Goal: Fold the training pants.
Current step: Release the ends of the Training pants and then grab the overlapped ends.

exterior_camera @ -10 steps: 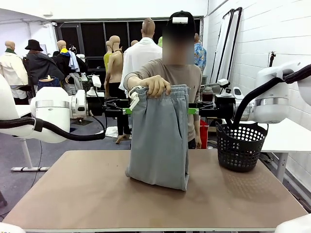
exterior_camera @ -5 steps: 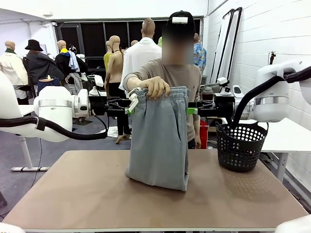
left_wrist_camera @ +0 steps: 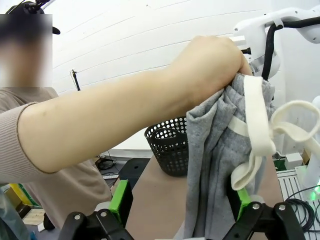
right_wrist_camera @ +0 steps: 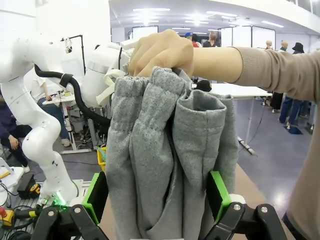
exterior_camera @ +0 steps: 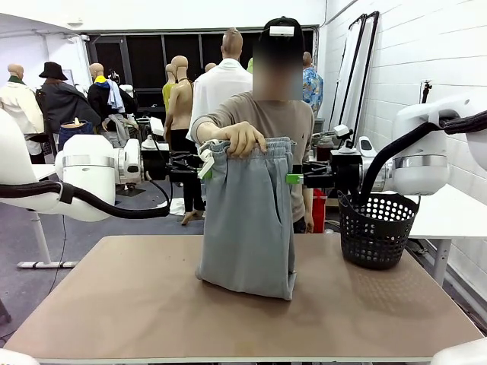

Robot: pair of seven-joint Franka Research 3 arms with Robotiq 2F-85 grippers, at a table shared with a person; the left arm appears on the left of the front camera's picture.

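A person's hand (exterior_camera: 242,137) holds the grey training pants (exterior_camera: 247,220) up by the gathered waistband. They hang upright over the middle of the counter (exterior_camera: 114,304), their folded lower end resting on it. The left gripper (left_wrist_camera: 180,200) is at one side of the waistband, jaws apart, with grey fabric and the white drawstring (left_wrist_camera: 260,130) hanging between its green pads. The right gripper (right_wrist_camera: 156,197) is at the opposite side, jaws spread wide too, bunched fabric filling the gap between them. A black basket (exterior_camera: 375,232) sits at the counter's right edge.
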